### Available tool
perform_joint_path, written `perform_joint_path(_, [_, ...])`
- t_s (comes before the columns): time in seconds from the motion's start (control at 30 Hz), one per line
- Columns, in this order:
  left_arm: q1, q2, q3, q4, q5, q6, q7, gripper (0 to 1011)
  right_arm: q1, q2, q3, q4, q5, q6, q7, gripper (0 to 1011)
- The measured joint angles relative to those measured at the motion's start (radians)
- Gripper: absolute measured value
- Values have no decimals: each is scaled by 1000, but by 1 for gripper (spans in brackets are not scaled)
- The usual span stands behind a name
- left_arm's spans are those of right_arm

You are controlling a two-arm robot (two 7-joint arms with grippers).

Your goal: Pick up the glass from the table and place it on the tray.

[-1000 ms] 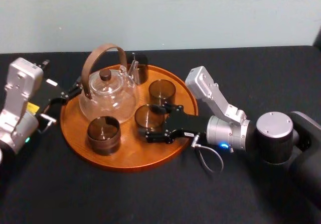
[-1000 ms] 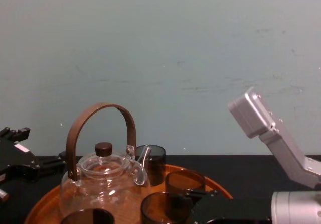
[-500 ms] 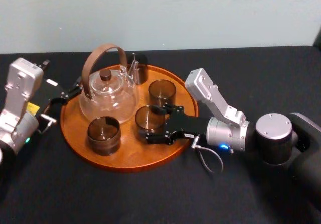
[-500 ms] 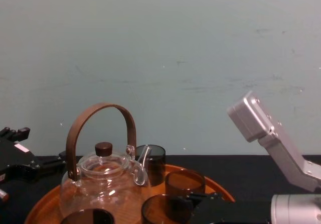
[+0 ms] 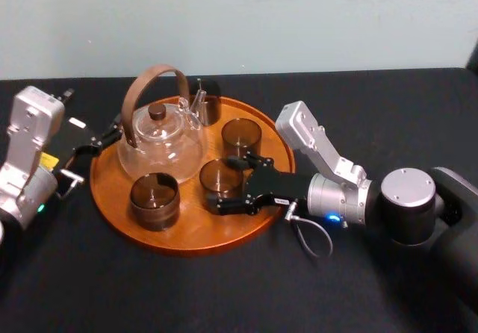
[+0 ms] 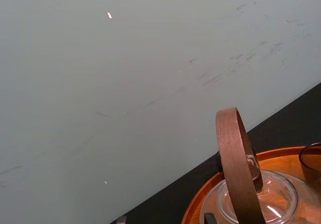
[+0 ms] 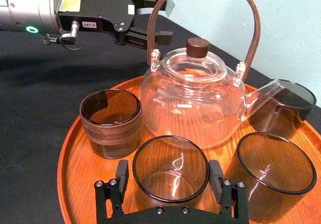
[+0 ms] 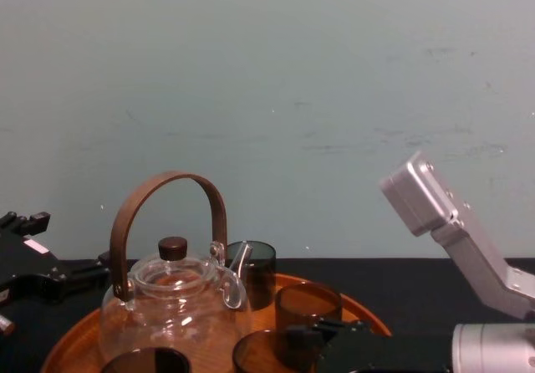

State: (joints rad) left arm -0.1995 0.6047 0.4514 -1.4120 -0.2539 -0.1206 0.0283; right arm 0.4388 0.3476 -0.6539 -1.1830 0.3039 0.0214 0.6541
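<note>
The right gripper (image 7: 169,173) is open around the glass (image 7: 170,170), with one black finger on each side of its wall. The glass is a short, smoke-brown, transparent cylinder. It stands upright inside the rim of the tray (image 5: 196,234), on the side nearer the robot. Its base touches the wood. The tray is round, orange-brown wood with visible grain and a low raised rim. Just beyond the glass stands a clear glass teapot (image 5: 160,145) with a bulbous body, a dark knob on the lid and a curved brown hoop handle. A banded tumbler (image 5: 154,200) stands to the left of the glass, a second tumbler (image 5: 241,136) to its far right, and a third tumbler (image 5: 210,106) behind the spout. The left gripper (image 7: 160,13) hangs idle just beside the left rim, fingers spread. The table (image 5: 224,296) is matte black. A pale blue-green wall (image 5: 239,19) with faint scuffs stands behind it.
</note>
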Motion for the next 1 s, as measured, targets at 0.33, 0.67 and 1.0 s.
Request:
perform_joint_path(0.33, [0,0,0,0,0,0,0,1001,-13,17,12,-25,15,10,3,1003])
perform_joint_path(0.67, [0,0,0,0,0,0,0,1002,-88,106,66,-129,54,25,-6,1002])
perform_joint_path(1.0, [0,0,0,0,0,0,0,1001,-170,197,121,-214,106,12,-3,1003])
